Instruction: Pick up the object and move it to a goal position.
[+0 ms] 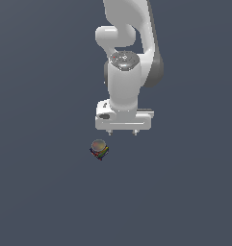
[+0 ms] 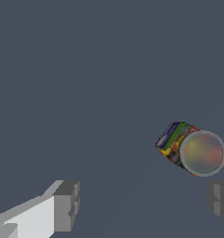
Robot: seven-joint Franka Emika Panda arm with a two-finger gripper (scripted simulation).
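Above a flat, dark slate-blue surface (image 1: 40, 192), the white Franka arm (image 1: 127, 57) hangs its gripper (image 1: 121, 133) straight down, jaws spread wide and holding nothing. From the wrist view, the two grey fingertips (image 2: 67, 205) sit far apart at opposite edges of the frame, with bare floor showing across the whole gap between them; one white finger body leads into the nearer pad, while the other pad is cut off by the frame edge. Only the short tips of the fingers peek out beneath the wide white hand housing in the exterior view. The object (image 1: 99, 149), a tiny squat item with a round grey-tan top and red, green, blue and yellow sides, rests on the surface near the gripper but clear of it, offset towards the exterior view's left and lower in that frame than the fingertips. In the wrist view the object (image 2: 191, 148) lies outside the line between the pads, close to the cropped fingertip yet not touching it, its round cap facing the camera and its striped coloured sides visible behind. Nothing else stands on the surface around the tool.
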